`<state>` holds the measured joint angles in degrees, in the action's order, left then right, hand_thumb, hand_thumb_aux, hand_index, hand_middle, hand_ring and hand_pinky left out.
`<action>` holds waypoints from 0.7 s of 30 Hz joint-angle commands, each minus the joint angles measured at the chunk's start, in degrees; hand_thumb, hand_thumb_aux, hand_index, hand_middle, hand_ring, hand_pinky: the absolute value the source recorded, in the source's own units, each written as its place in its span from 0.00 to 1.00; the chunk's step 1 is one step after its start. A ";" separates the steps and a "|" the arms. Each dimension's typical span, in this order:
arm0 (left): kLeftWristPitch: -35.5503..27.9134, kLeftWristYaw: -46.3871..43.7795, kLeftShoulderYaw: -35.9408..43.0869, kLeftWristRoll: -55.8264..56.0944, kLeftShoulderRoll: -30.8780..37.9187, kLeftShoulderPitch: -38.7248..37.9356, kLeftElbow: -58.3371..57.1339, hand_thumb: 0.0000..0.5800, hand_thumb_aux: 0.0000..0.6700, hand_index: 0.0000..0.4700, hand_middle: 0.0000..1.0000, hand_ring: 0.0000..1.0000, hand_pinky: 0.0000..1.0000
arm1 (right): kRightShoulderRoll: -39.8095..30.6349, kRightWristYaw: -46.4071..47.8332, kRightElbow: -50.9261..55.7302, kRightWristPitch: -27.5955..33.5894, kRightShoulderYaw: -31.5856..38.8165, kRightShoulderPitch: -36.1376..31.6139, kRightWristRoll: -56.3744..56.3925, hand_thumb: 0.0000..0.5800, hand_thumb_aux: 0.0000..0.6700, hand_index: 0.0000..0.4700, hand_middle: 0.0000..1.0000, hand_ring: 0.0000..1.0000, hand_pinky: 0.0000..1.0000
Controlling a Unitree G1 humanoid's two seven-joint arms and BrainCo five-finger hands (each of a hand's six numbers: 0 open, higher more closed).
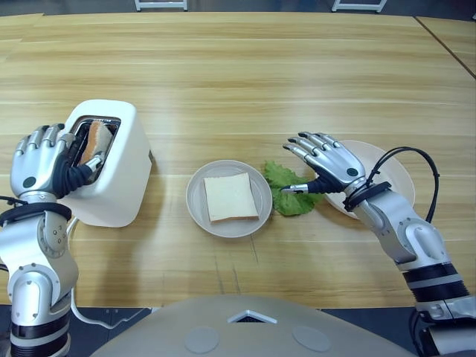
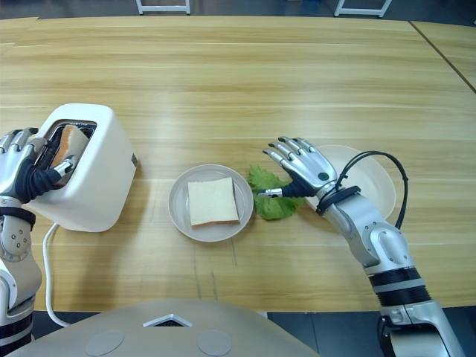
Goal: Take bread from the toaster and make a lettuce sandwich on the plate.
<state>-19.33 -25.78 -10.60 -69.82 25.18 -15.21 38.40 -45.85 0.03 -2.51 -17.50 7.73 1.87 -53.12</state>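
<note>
Two slices of bread are on view: the flat slice (image 1: 230,197) lies on the grey plate (image 1: 195,195) at frame centre. The other slice (image 1: 94,140) stands in the slot of the white toaster (image 1: 119,186) at the left, with the left hand (image 1: 41,160) against it; whether that hand grips it cannot be told. Just right of the plate lies the lettuce leaf (image 1: 286,201), under the thumb of the right hand (image 1: 331,160), whose fingers are spread and hold nothing, its wrist over a cream dish (image 1: 398,178).
</note>
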 commanded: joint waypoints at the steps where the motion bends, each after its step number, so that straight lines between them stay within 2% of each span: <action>1: -0.03 -1.25 0.77 -1.10 0.04 0.01 -2.21 0.25 0.13 0.13 0.00 0.00 0.00 | -0.95 -0.39 2.64 0.35 1.16 0.42 -1.79 0.00 0.00 0.00 0.00 0.00 0.00; 2: 0.07 -1.44 1.04 -1.33 -0.04 0.02 -2.46 0.58 0.35 0.35 0.00 0.00 0.00 | -1.32 -0.43 3.35 0.38 1.50 0.55 -2.36 0.00 0.00 0.00 0.00 0.00 0.00; 3: 0.14 -1.64 1.25 -1.54 -0.09 -0.06 -2.69 0.82 0.57 0.57 0.00 0.00 0.00 | -1.75 -0.64 3.96 0.40 1.85 0.68 -3.12 0.00 0.00 0.00 0.00 0.00 0.00; 4: 0.16 -1.75 1.40 -1.73 -0.19 -0.18 -2.85 0.96 0.79 0.79 0.00 0.00 0.00 | -2.13 -0.69 4.39 0.35 2.03 0.82 -3.54 0.00 0.00 0.00 0.00 0.00 0.00; 5: 0.18 -1.92 1.55 -1.82 -0.26 -0.30 -2.99 1.00 1.00 1.00 0.00 0.00 0.00 | -2.50 -0.80 4.77 0.24 2.12 1.00 -3.76 0.00 0.00 0.00 0.00 0.00 0.00; 7: 0.17 -2.05 1.78 -1.75 -0.52 -0.39 -3.16 1.00 1.00 1.00 0.00 0.00 0.00 | -3.05 -0.85 5.17 0.26 2.22 1.30 -3.95 0.03 0.02 0.02 0.00 0.00 0.00; 9: 0.14 -2.26 2.07 -1.64 -0.91 -0.55 -3.20 1.00 1.00 1.00 0.00 0.00 0.00 | -3.52 -0.76 5.43 0.32 2.45 1.63 -4.01 0.13 0.07 0.07 0.00 0.00 0.00; 11: 0.09 -2.15 2.18 -1.57 -1.25 -0.66 -3.17 1.00 1.00 1.00 0.00 0.00 0.00 | -3.94 -0.74 5.77 0.34 2.96 2.03 -4.50 0.32 0.17 0.17 0.00 0.00 0.00; 12: 0.08 -2.08 2.15 -1.34 -1.35 -0.66 -3.19 1.00 1.00 1.00 0.00 0.00 0.00 | -4.09 -0.63 5.77 0.46 3.13 2.20 -4.74 0.33 0.18 0.18 0.00 0.00 0.00; 13: 0.02 -2.02 2.10 -1.22 -1.47 -0.65 -3.14 1.00 1.00 1.00 0.00 0.00 0.00 | -4.32 -0.38 5.78 0.53 3.35 2.33 -4.99 0.50 0.29 0.29 0.00 0.00 0.00; 14: 0.01 -2.02 2.07 -1.07 -1.53 -0.61 -3.15 1.00 1.00 1.00 0.00 0.00 0.00 | -4.42 -0.37 5.79 0.56 3.52 2.43 -5.10 0.57 0.34 0.34 0.00 0.00 0.00; 15: 0.02 -1.83 2.05 -0.91 -1.61 -0.52 -3.20 1.00 1.00 1.00 0.00 0.00 0.00 | -4.45 -0.38 5.86 0.58 3.82 2.47 -5.30 0.70 0.45 0.45 0.00 0.00 0.00; 16: 0.03 -1.63 2.02 -0.51 -1.75 -0.41 -3.24 1.00 1.00 1.00 0.00 0.00 0.00 | -4.45 -0.47 5.98 0.63 4.19 2.46 -5.65 0.77 0.52 0.52 0.00 0.00 0.00; 17: 0.05 -1.45 1.98 -0.29 -1.85 -0.30 -3.26 1.00 1.00 1.00 0.00 0.00 0.00 | -4.50 -0.61 6.01 0.66 4.50 2.44 -6.06 0.79 0.54 0.54 0.00 0.00 0.00; 18: 0.04 -1.27 1.86 -0.04 -1.96 -0.10 -3.19 1.00 1.00 1.00 0.00 0.00 0.00 | -4.54 -0.70 6.04 0.72 4.71 2.43 -6.33 0.88 0.66 0.66 0.00 0.00 0.00; 19: 0.07 -1.19 1.67 0.33 -1.98 0.08 -3.00 1.00 1.00 1.00 0.44 0.44 0.44 | -4.61 -0.79 5.98 0.80 4.87 2.42 -6.69 0.94 0.76 0.76 0.00 0.00 0.00; 20: 0.07 -1.04 1.45 0.64 -2.03 0.27 -2.69 1.00 1.00 1.00 0.77 0.77 0.77 | -4.66 -0.86 5.95 0.82 4.98 2.39 -6.87 0.98 0.85 0.85 0.00 0.00 0.00; 21: 0.06 -0.94 1.22 0.86 -2.04 0.48 -2.32 1.00 1.00 1.00 1.00 1.00 1.00 | -4.72 -0.99 5.91 0.82 5.10 2.34 -7.11 1.00 1.00 1.00 0.00 0.00 0.00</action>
<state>-19.14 -25.71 -9.46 -70.27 23.62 -14.11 36.76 -49.70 -0.93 3.24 -16.95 12.34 4.31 -59.61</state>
